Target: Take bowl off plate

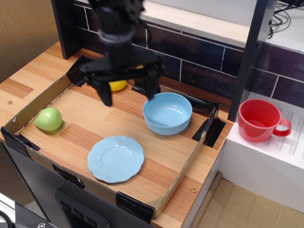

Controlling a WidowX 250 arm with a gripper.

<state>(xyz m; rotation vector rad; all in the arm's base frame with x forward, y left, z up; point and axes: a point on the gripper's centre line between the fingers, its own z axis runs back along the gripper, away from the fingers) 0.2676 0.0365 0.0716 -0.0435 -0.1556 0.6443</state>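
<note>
The light-blue bowl (pixel 167 113) stands upright on the wooden floor of the cardboard tray, at its back right. The flat light-blue plate (pixel 115 158) with the scalloped rim lies apart from it, near the tray's front edge, with nothing on it. My gripper (pixel 128 93) is open and empty. It hangs above the tray's back middle, up and to the left of the bowl, with its right finger (pixel 152 88) close to the bowl's far-left rim.
A yellow banana (pixel 117 85) lies at the tray's back, partly hidden by the gripper. A green round fruit (pixel 48 118) sits at the tray's left. A red handled cup (pixel 259 120) stands on a white rack to the right. Low cardboard tray walls (pixel 178 180) ring the workspace.
</note>
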